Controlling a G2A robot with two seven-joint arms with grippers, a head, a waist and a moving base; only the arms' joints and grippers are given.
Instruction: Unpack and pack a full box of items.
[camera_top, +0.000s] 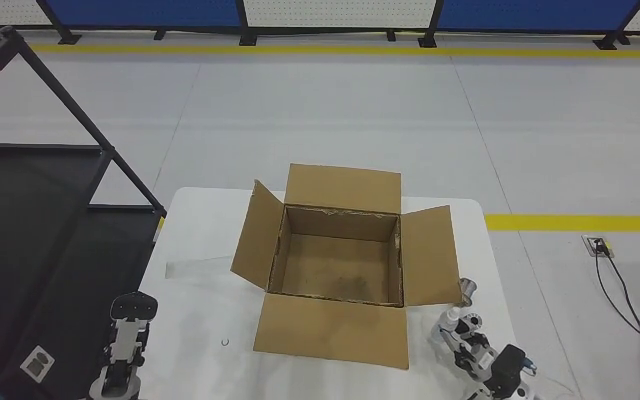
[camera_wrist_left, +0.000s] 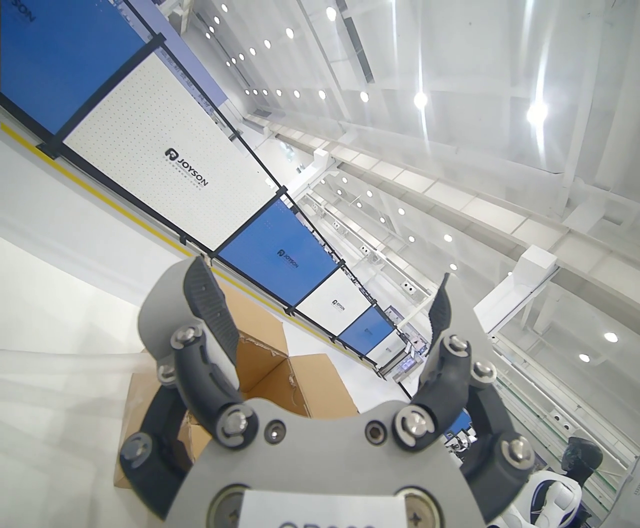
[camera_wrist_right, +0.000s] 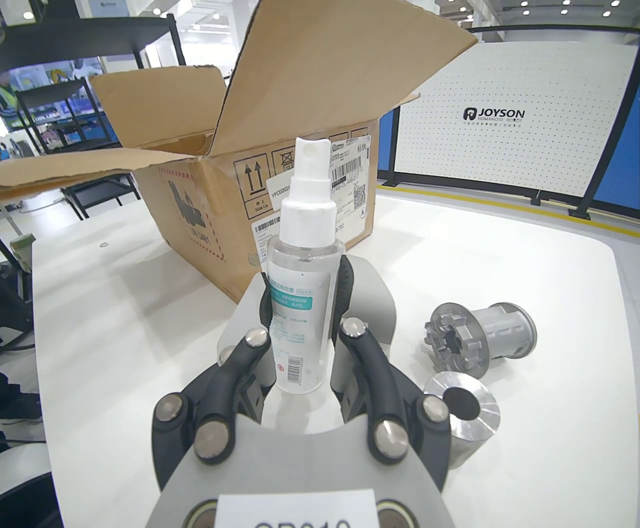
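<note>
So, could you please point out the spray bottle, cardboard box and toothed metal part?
spray bottle (camera_wrist_right: 301, 310), right wrist view, labelled body
cardboard box (camera_top: 335, 332), top view, near flap
toothed metal part (camera_wrist_right: 505, 327), right wrist view, smooth barrel

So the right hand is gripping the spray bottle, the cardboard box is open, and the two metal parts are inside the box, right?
Not quite. The toothed metal part and the metal cylinder lie on the white table beside the cardboard box, not in it, as the right wrist view shows. The right hand does grip the spray bottle, and the box is open.
</note>
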